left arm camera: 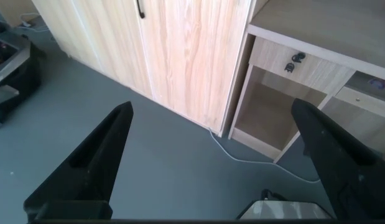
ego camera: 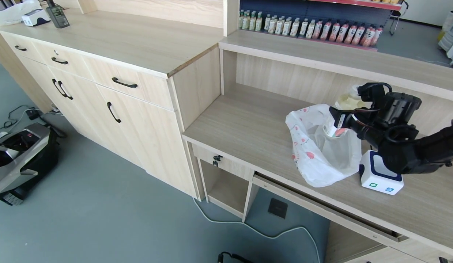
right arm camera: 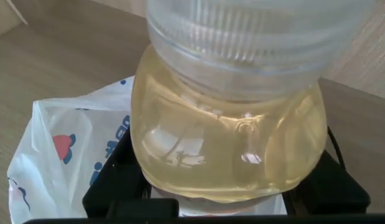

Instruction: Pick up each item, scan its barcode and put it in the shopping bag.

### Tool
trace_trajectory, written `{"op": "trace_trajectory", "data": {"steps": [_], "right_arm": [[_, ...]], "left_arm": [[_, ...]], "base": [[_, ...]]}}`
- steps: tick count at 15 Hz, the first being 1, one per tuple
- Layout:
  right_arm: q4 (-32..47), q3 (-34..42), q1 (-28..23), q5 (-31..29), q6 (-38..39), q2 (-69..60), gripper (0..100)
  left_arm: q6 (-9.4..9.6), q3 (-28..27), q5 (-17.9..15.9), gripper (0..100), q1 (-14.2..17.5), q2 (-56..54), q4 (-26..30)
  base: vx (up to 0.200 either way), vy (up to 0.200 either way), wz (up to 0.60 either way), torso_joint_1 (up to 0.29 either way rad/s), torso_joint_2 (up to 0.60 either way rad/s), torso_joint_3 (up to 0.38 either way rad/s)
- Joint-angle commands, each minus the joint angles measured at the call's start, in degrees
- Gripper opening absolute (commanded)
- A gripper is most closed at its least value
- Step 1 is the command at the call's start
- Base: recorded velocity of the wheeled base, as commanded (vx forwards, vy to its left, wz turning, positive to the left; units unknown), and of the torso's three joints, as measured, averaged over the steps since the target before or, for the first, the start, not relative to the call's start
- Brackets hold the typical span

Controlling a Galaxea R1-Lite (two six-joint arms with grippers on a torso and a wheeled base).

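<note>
This was a shop, set up around a checkout. At the back, a dark blue store shelf with a red edge [ego camera: 339,11] carried a long row of small bottled drinks with green and red labels [ego camera: 306,27], lined up facing outward. In front ran a pale wood-grain cashier's counter [ego camera: 248,124] with a raised ledge along its far side. On it sat a white cube-shaped scanner box with a dark blue face [ego camera: 380,176], just beside a thin white plastic shopping bag with red prints [ego camera: 310,157]. A dark handheld terminal [ego camera: 57,15] stood on the adjoining pale wood cupboard top [ego camera: 120,40].
</note>
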Motion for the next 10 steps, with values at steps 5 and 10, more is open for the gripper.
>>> {"op": "trace_trajectory", "data": {"steps": [5,10], "right_arm": [[-5.7,-4.6,-0.7,2.1,-0.2,10.8,0],[-7.1,-7.8,-0.8,4.1,-0.3,14.9,0]], "left_arm": [[0.07,0.0,0.0,100,0.0,0.0,0.0],[-0.01,0.0,0.0,100,0.0,0.0,0.0]], "base": [[0.000,0.000,0.00,0.000,0.00,0.000],[0.000,0.000,0.00,0.000,0.00,0.000]]}}
